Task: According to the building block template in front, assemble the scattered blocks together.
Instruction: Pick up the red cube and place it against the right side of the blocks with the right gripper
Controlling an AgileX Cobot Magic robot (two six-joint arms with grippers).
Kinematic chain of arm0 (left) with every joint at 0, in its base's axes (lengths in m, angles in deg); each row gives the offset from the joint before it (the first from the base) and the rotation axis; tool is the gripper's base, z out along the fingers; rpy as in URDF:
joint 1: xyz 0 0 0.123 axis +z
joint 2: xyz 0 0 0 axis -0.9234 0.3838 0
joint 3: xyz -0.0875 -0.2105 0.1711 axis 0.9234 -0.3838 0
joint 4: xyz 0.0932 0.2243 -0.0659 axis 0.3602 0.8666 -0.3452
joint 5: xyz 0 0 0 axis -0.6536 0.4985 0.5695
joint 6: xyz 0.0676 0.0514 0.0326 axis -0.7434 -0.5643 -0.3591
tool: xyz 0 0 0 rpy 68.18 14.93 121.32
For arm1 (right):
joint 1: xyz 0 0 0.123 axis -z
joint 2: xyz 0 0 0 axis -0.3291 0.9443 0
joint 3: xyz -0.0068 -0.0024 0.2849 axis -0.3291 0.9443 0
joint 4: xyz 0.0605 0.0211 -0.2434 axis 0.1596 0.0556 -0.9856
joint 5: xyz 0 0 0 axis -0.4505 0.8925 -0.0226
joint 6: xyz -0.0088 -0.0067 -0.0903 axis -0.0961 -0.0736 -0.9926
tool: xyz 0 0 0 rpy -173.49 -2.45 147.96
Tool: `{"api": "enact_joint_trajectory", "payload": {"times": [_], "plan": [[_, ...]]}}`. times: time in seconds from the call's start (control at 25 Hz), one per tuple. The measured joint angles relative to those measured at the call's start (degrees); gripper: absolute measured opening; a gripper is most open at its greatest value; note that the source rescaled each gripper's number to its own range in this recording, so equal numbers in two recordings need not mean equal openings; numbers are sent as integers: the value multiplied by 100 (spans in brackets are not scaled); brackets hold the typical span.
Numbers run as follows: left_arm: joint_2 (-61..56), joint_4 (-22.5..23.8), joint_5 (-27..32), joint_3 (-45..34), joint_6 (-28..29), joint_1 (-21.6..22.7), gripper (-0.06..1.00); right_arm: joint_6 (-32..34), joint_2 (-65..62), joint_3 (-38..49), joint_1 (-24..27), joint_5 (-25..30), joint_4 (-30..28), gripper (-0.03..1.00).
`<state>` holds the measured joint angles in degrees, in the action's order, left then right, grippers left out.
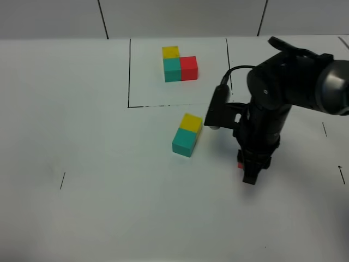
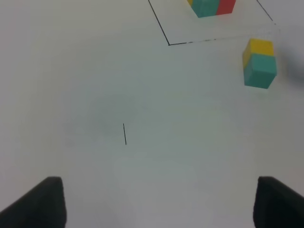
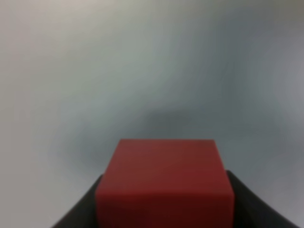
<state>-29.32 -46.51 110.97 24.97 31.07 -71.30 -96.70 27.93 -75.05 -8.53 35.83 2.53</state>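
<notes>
The right pincer (image 1: 250, 173) pinches the small plain red cube (image 3: 164, 183), one dark finger pressed to each side. The cube hangs clear of the flat white table (image 1: 109, 218). The left pincer (image 2: 161, 204) stands spread wide with nothing between its fingers.

Near the right pincer, to its left and slightly ahead, the small yellow cube (image 1: 191, 122) and the teal-green cube (image 1: 184, 142) lie touching, with the yellow cube the farther of the two. Beyond them is the template (image 1: 179, 64), an L of joined yellow, teal and red cubes inside a thin black outline (image 1: 129, 76).

By the template, the red cube belongs flush against the teal-green cube's face on the pincer's side. Several things could spoil that:

- **Skewed pair:** the loose pair sits slightly turned against the outline, so a square approach would probably leave a wedge-shaped gap.
- **Pushing too far:** the two cubes are light and unfixed, so they would likely slide or come apart.
- **Trapped finger:** if a finger sits on the mating face, it would come between the cubes and keep them from closing up.
- **Opening too high:** the cube could tumble onto another face.

No brand, label or readable writing shows anywhere. The only marks are the outline and a few short black tick marks (image 1: 62, 180) on the table.
</notes>
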Motion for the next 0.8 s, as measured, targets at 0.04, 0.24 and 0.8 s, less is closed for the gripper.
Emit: {"api": "enact_joint_trajectory", "payload": {"times": [0.04, 0.24, 0.8], "plan": [[0, 0, 0, 0, 0, 0, 83, -7, 142, -165, -42, 34, 7, 20], [0, 0, 0, 0, 0, 0, 83, -12, 702, -819, -116, 155, 310, 20], [0, 0, 0, 0, 0, 0, 84, -96, 1210, -1141, -202, -247, 515, 20]]}}
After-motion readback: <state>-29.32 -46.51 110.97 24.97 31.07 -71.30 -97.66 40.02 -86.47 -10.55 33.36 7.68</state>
